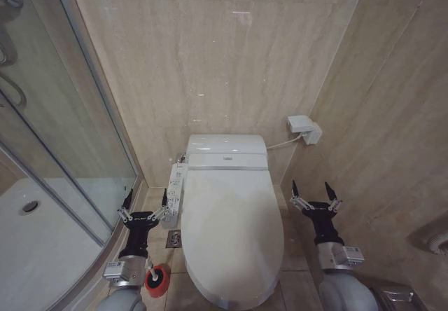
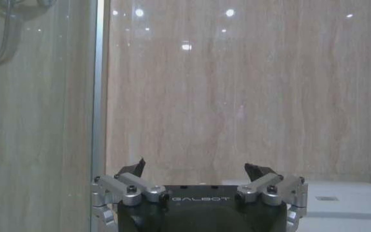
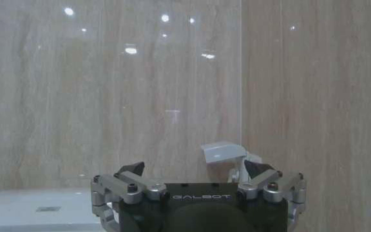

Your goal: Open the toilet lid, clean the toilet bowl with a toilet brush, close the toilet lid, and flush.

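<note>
The toilet lid (image 1: 231, 234) is down, a glossy white oval covering the toilet bowl, which is hidden beneath it. The toilet brush (image 1: 155, 279) stands on the floor left of the toilet, a thin white handle in a red cup holder. My left gripper (image 1: 145, 202) hovers open just left of the toilet, above the brush, with nothing between its fingers; it appears again in the left wrist view (image 2: 198, 169). My right gripper (image 1: 316, 192) is open on the toilet's right side and holds nothing; the right wrist view shows it facing the wall (image 3: 195, 169).
A glass shower enclosure (image 1: 63, 136) with a white shower tray (image 1: 35, 241) fills the left. A side control panel (image 1: 175, 188) hangs on the toilet's left. A white wall box (image 1: 304, 129) with a cable sits right of the tank (image 1: 226, 150). Tiled walls close in behind and right.
</note>
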